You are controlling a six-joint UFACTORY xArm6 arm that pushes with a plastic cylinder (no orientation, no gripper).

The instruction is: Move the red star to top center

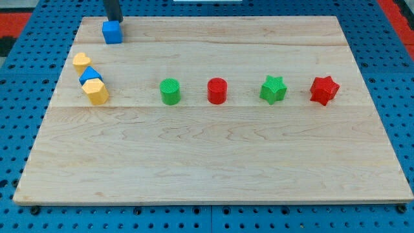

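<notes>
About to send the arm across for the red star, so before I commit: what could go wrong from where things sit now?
1. My tip sits at the top left against the blue cube; moving off carelessly could drag it along.
2. The red star lies far right, near the board's right edge; a push from the wrong side could send it off.
3. The green star sits just left of it and could get clipped.
</notes>
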